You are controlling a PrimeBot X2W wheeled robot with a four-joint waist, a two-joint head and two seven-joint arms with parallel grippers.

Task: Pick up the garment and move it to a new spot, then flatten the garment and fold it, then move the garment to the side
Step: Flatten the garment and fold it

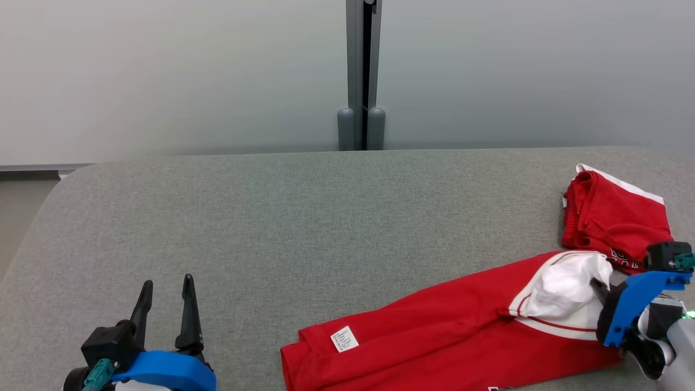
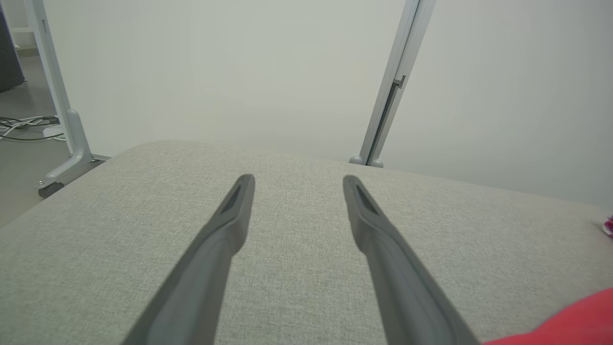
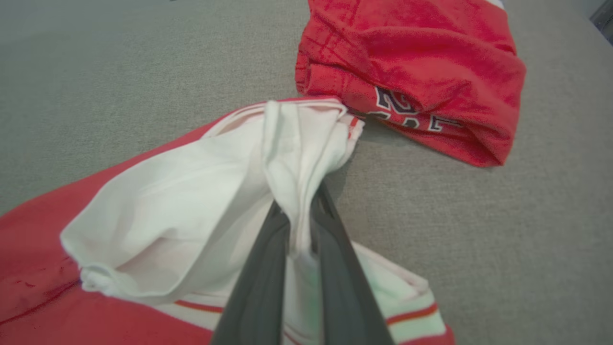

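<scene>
The garment [image 1: 434,331] is red with white panels and red stripes, and lies stretched along the front right of the grey padded surface [image 1: 271,217]. A white care label shows near its left end. My right gripper [image 1: 597,285] is at the garment's right end, shut on a fold of its white fabric [image 3: 191,191]. The cloth is pinched between the dark fingers [image 3: 268,268] and bunches up above the right gripper [image 3: 299,211]. My left gripper [image 1: 165,285] stands open over bare surface at the front left, apart from the garment. The left wrist view has that left gripper [image 2: 297,179] with a red corner of the garment [image 2: 565,321] at lower right.
A bunched red piece with a white edge and dark lettering [image 1: 613,217] lies just beyond the gripped end [image 3: 412,72]; whether it joins the garment I cannot tell. A pale wall with a grey post [image 1: 362,76] backs the surface. The surface's rounded corner [image 1: 59,184] drops off at far left.
</scene>
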